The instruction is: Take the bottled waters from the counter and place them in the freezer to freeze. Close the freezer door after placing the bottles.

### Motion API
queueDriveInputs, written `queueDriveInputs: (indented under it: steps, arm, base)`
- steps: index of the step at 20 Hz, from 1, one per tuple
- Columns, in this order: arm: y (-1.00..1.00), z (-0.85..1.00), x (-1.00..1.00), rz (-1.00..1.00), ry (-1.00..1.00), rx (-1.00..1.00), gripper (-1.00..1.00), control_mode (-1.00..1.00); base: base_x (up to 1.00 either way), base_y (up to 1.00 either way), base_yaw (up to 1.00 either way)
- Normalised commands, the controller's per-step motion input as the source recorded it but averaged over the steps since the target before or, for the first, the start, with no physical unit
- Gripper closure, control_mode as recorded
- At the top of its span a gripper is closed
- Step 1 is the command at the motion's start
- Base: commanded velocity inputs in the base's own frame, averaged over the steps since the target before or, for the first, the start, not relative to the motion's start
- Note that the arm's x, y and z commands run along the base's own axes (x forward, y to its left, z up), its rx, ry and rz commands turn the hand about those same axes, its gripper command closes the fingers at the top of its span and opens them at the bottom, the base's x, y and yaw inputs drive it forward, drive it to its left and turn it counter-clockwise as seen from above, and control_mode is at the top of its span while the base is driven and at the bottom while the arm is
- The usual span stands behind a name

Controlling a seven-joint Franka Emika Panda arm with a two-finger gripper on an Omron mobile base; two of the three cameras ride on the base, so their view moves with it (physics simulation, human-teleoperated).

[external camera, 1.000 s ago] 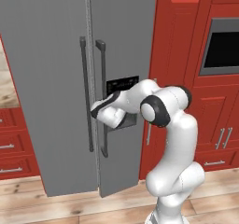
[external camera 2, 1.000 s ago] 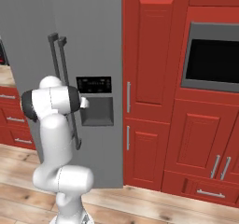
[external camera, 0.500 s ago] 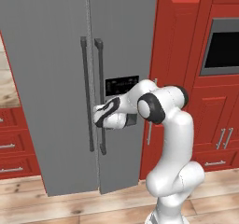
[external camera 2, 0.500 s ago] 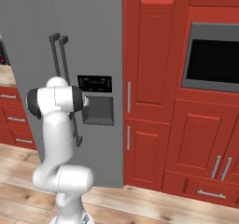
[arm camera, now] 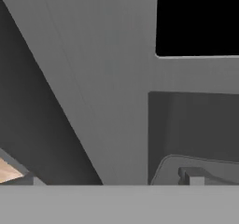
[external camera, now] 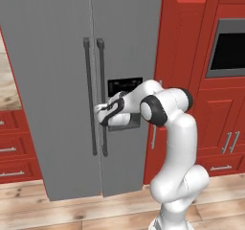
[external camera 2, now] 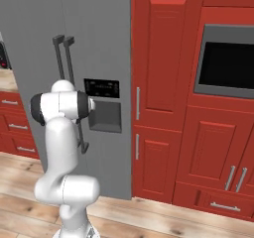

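The claw (external camera: 102, 115) is wide apart with nothing in it, right by the two dark bar handles of the nearly shut freezer (external camera: 52, 80), so it should push the right door the last bit shut.

The left base view looks forward from behind the white arm (external camera: 174, 143), which rises at lower right; the right base view has it at lower left. Both share the tall flat grey fridge unit (external camera: 57, 47) and red cabinet fronts (external camera 2: 163, 83). The hand view sits close against the black dispenser panel (arm camera: 198, 20).
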Motion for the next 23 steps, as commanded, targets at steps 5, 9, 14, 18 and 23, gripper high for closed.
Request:
queueDriveInputs:
  steps: [5,9,14,18,23]
  arm:
    - [0.0,0.19,0.36,-0.05,0.16,-0.03,-1.0,-1.0]
    - [0.0,0.08,0.41,-0.05,0.09,-0.03,-1.0,-1.0]
    - [0.0,0.03,0.47,-0.07,0.01,-0.04,-1.0,-1.0]
    - [0.0,0.0,0.46,-0.07,0.0,-0.04,-1.0,-1.0]
    - [0.0,0.03,0.35,-0.07,0.0,-0.03,-1.0,-1.0]
  base:
    - [0.0,0.0,0.0]
    - [0.0,0.0,0.0]
    - [0.0,0.0,0.0]
    - [0.0,0.0,0.0]
    - [0.0,0.0,0.0]
